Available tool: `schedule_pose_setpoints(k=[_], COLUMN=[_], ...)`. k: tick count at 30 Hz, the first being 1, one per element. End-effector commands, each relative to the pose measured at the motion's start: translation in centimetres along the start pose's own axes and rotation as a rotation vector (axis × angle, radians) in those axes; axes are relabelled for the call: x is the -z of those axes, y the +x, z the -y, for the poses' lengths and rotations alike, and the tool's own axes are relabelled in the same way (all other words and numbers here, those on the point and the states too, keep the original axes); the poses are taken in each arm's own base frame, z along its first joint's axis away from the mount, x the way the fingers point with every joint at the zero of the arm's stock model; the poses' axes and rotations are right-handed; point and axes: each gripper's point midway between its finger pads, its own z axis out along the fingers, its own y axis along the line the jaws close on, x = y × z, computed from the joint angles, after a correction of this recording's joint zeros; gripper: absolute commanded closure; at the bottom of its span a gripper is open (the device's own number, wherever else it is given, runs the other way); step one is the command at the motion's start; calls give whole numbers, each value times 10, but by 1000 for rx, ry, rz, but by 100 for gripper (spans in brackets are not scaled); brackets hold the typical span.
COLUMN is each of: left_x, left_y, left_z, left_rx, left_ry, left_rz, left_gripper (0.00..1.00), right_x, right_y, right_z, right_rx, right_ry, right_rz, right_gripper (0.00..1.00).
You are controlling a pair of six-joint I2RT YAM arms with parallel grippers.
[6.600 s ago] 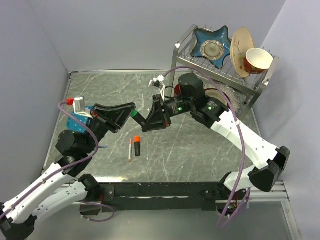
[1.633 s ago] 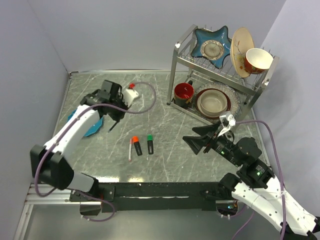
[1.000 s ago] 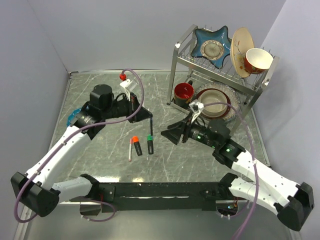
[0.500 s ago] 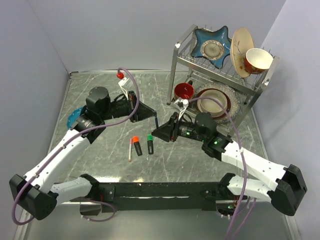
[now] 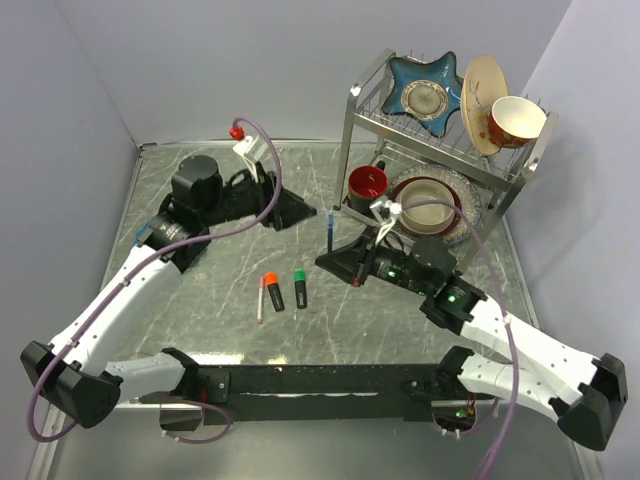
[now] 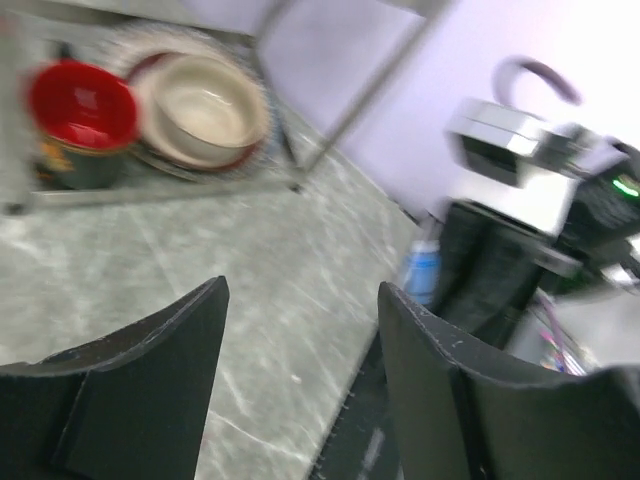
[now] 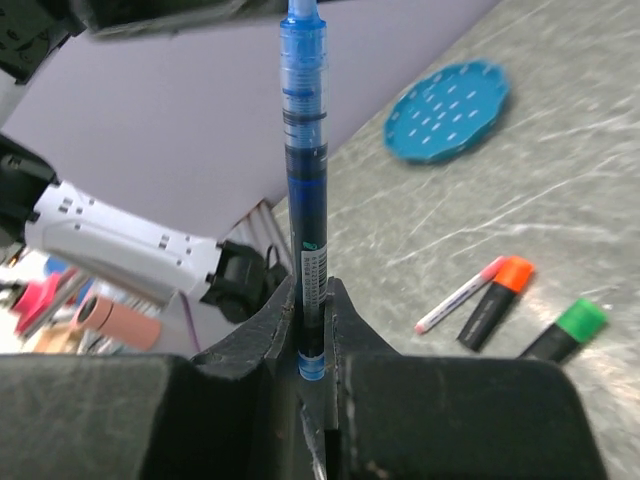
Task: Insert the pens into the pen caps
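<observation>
Lying near-left of the dish rack, well apart: white pen, orange marker, green marker. Closer to the rack, right gripper pinches the blue pen upright. Farther, left of rack, left gripper gapes wide, empty.

Setting: a robotics lab bench, staged, not a lived-in room. Two white-and-black arms, the left arm and the right arm, are bolted to a black rail at the near edge of a grey marble-pattern table. Purple cables loop off the wrists. Plain lilac panels box the table in on three sides. Kitchenware serves as props: a metal dish rack in the far right corner holds a blue star-shaped dish, a painted cup and a red mug.
</observation>
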Motion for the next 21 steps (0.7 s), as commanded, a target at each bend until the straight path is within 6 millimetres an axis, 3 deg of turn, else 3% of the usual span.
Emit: schedule_pose_setpoints(k=[1,7,10,11,12,14,17,21], left_x=[0,5,-2,0,-7,-11,-25,-36], left_y=[-32,-42,-32,-37,-23,-22,-1,20], left_z=[-51,-173,-226,-242,-265,-287,-337,-378], left_rx=[-72,-44,-41,-35,-8,4,19,9], left_ry=[-223,-623,-749,-791,-819,-842,-903,-940], left_rz=[52,29,-31,-24,-64,-74,-130,-208], left_gripper=[35,43,46,47,49,51,54,57], right_x=[19,44,55,56,59,63,68,71], right_y=[-10,-24,-31,-33,-31,-31,-30,-30], right_z=[18,19,14,12,13,11,7,9], right_rx=[31,88,112,120,123,139,161,183], right_ry=[130,190,197,193,200,194,166,171], right_rz=[83,135,154,164,151,155,168,179], right_gripper=[100,100,100,100,100,100,100,100])
